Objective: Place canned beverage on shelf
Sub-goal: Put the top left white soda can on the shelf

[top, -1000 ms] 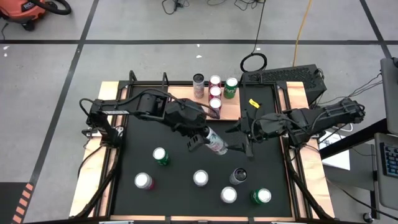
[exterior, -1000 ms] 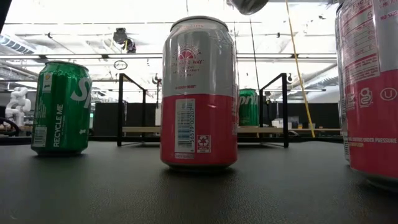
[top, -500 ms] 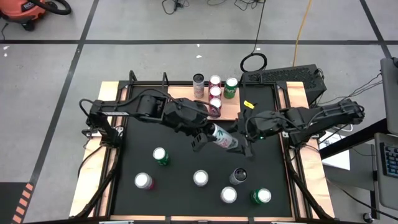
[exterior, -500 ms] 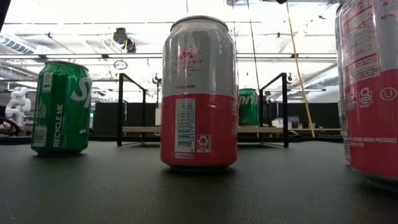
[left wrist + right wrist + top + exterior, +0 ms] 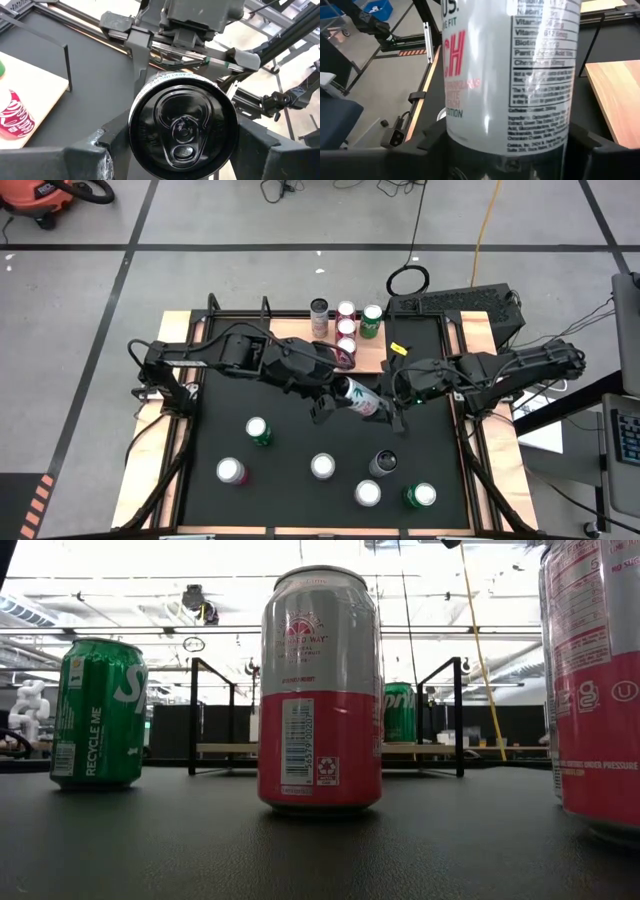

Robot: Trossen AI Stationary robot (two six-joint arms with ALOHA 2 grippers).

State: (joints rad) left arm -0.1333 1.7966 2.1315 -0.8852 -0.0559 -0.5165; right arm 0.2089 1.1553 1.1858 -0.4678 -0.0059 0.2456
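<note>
A white slim beverage can with pink lettering (image 5: 358,398) lies tilted in the air above the black mat of the bench (image 5: 215,420), caught between both arms. The left gripper (image 5: 330,402) holds it at one end, and the right gripper (image 5: 392,408), which stood apart from the can a second ago with wider fingers, has come in and narrowed around the other end — a handover looks to be under way, not yet finished, since the left has not let go. The flat light-brown wooden shelf (image 5: 385,352) with black brackets sits near, at the mat's far edge, already carrying a few cans. The high view gives this whole arrangement; the left wrist view alone shows the can's dark top with its pull tab (image 5: 183,131) seated between that gripper's fingers, and the right wrist view shows the printed side (image 5: 512,70) filling its fingers. The low view misses the handover — only standing cans, a red-and-silver can (image 5: 320,690) foremost.
</note>
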